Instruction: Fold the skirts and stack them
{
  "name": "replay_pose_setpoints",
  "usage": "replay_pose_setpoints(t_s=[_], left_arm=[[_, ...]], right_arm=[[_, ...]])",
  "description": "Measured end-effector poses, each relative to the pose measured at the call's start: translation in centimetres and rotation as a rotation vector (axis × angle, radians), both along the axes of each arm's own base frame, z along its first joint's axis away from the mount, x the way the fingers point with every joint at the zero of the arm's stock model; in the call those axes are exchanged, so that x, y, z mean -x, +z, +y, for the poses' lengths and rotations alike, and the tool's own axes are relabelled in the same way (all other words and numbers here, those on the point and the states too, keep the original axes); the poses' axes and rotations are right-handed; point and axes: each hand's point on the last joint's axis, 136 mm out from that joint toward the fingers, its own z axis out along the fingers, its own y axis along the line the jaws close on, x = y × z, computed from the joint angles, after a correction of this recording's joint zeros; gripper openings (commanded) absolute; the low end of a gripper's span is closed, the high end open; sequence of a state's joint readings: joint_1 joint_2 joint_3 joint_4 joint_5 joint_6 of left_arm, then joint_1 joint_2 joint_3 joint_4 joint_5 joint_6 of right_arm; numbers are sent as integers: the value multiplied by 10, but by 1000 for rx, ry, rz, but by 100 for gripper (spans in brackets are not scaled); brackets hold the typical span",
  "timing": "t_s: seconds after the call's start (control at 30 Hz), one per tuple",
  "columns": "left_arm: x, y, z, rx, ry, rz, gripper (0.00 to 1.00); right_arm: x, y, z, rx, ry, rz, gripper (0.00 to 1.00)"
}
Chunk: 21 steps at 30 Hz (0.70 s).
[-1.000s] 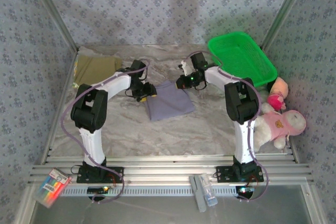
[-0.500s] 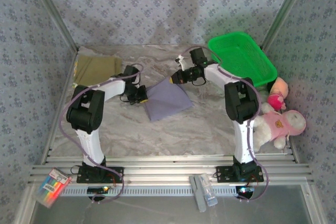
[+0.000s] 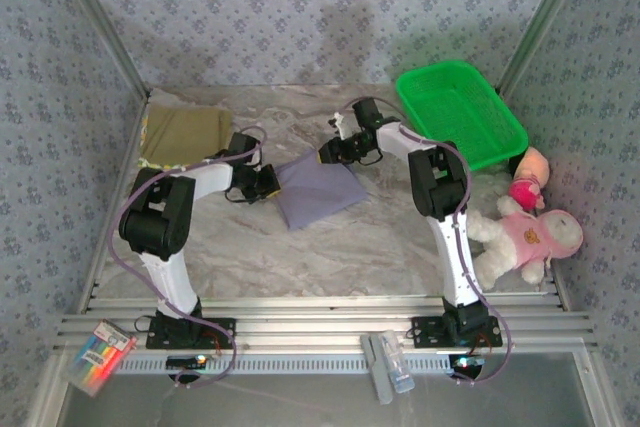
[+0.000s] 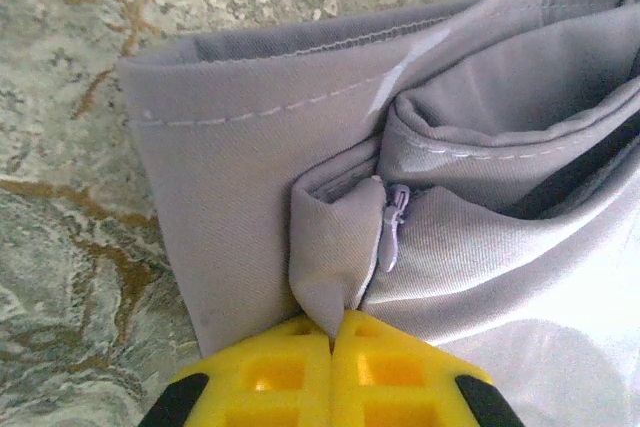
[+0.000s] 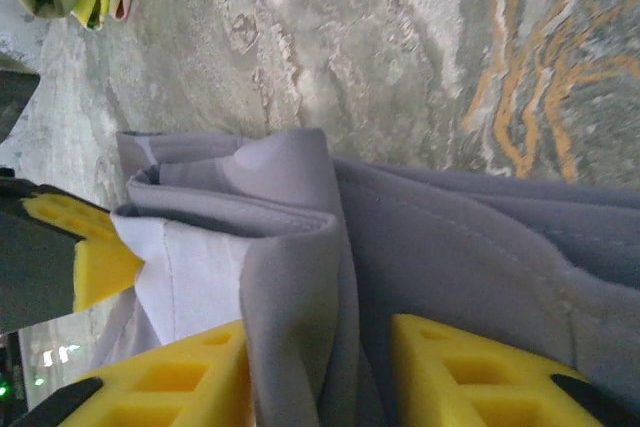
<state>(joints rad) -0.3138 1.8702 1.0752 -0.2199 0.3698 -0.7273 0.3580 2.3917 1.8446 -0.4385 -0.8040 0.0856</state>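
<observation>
Grey-lavender cloth at centre stage: the grey-lavender skirt (image 3: pixel 318 192) lies mostly flat, folded into a rough square, in the middle of the marbled table (image 3: pixel 300 257), and both arms are right on it. On its left edge, the left gripper (image 4: pixel 333 332) has its yellow jaws pressed together, pinching a small peak of fabric between the tips. Just above that pinch the wrist view shows the zip pull (image 4: pixel 395 215) hanging in a seam, with stitched hems layered around it.

At the skirt's far corner, the right gripper (image 5: pixel 320 372) has its jaws standing apart, and a thick fold of the cloth runs up between the two yellow fingers without being squeezed.

At the back left corner, well apart from the action, the olive-khaki skirt (image 3: pixel 185 132) sits folded flat. The green basket (image 3: pixel 460 112) rests tilted at the back right, and the pink plush toys (image 3: pixel 530 232) slump at the table's right edge, near the right arm's base.
</observation>
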Motion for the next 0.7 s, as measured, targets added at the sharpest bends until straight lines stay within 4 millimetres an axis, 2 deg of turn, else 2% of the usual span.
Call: replay_pose_setpoints(t_s=[0.07,0.13,0.23,0.37,0.5,0.57,0.7], left_arm=[[0,0,0,3,0,-2,0],[-1,0,1,6,3,-3,0],[-1,1,1,12,3,-2,0],[-1,4,3,20,-2,6,0],[-5,15,-4,40,-36,0,0],[-11,20,-8,42,-50,-8,0],[-17,20,-15,40,-74,-7,0]], right_arm=[[3,1,2,-11,13,7,32],[8,3,4,-30,39,13,15],[15,7,6,-47,57,28,2],[26,19,2,-50,39,54,0],[37,31,-10,11,-47,78,0],[42,29,-19,51,-109,108,0],[51,3,-37,137,-245,213,0]])
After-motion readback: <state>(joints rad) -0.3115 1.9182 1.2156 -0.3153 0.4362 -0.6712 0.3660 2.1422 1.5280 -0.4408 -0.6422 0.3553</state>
